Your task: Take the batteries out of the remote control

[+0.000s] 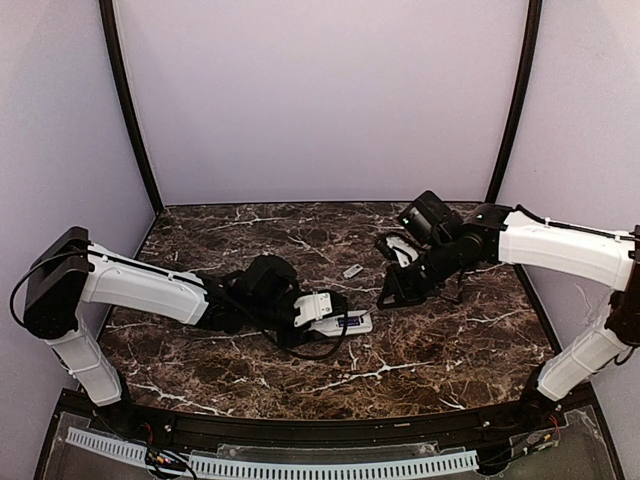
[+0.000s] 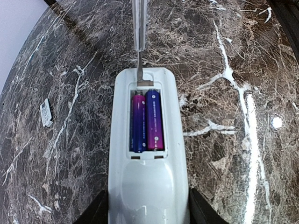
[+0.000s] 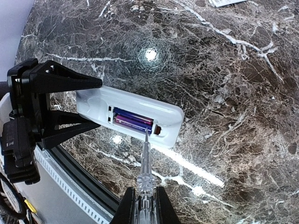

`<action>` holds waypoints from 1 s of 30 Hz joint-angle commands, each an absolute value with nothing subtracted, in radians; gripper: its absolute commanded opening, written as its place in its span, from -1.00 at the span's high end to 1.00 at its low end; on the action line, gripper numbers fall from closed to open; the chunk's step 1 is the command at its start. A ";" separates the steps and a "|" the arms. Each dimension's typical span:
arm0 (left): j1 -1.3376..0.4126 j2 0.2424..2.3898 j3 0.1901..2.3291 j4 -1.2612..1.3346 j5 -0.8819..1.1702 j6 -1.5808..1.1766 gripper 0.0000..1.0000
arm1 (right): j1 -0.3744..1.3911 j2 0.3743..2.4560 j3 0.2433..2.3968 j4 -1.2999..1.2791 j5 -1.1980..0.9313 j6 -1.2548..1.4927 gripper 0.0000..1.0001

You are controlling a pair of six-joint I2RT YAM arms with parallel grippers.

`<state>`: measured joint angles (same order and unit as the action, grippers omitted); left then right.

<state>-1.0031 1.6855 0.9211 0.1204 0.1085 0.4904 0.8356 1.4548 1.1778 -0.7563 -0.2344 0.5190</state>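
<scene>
2 batteries (image 2: pixel 154 121) (print unreadable) fill the remote control (image 2: pixel 149 186).

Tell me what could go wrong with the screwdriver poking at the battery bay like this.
The screwdriver tip rests at the bay's end, beside the batteries; it may slip off. Prying could twist the remote control, which the left gripper holds only at one end. A freed battery may roll away.
</scene>
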 commanded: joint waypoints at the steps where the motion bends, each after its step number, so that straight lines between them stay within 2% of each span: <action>1: -1.014 1.656 0.925 0.114 0.090 0.494 0.99 | 0.849 1.480 1.211 -0.741 -0.204 0.541 1.00; 30: -1.022 1.673 0.946 0.104 0.085 0.484 0.99 | 0.870 1.535 1.226 -0.739 -0.187 0.546 1.00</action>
